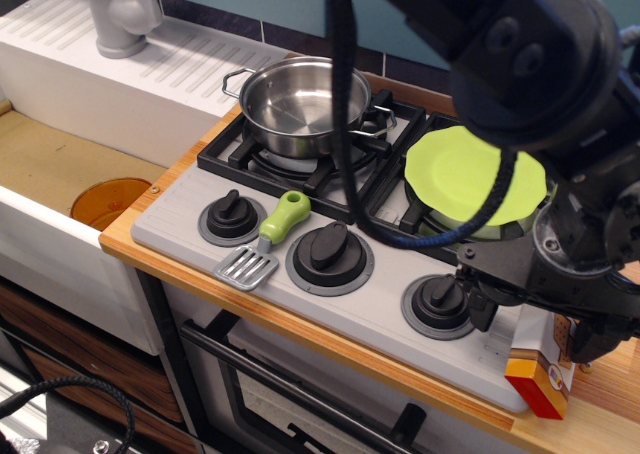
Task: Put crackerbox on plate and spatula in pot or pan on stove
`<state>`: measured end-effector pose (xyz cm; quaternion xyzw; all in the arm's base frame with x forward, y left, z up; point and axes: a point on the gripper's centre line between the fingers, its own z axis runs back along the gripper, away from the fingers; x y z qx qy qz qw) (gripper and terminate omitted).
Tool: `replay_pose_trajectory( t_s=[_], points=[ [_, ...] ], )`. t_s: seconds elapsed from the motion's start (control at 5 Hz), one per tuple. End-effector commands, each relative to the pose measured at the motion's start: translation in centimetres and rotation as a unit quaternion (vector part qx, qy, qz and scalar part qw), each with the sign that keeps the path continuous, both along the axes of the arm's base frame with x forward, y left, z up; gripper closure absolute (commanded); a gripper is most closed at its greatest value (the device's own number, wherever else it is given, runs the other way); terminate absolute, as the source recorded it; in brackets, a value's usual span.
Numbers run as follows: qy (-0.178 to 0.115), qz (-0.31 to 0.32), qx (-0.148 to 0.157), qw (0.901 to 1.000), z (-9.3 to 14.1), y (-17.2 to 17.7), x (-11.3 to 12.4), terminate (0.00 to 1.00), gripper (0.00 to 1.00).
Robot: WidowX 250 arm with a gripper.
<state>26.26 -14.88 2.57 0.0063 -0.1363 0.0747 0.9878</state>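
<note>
The crackerbox stands tilted at the stove's front right corner, mostly hidden under my gripper. The gripper is low over it, jaws apart, one black finger on each side of the box; I cannot see them pressing on it. The lime-green plate lies on the right burner, just behind the gripper. The spatula lies on the grey stove front between the left and middle knobs, handle pointing back. The steel pot sits empty on the left burner.
An orange disc lies in the sink at left. A grey faucet stands at the back left. Three black knobs line the stove front. The arm and its black cable cross above the pot and plate. Wooden counter at right.
</note>
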Motion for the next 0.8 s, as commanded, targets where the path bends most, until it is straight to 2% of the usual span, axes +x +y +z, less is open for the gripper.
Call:
replay_pose_trajectory(
  t_s=[0.0,0.4,0.6],
  points=[
    [0.001,0.015,0.001,0.9999,0.6,-0.9,0.5,0.0,1.0],
    [0.023,0.027,0.001,0.9994,0.9,-1.5,0.8,0.0,1.0],
    [0.043,0.027,-0.001,0.9987,2.0,-1.7,0.6,0.0,1.0]
  ],
)
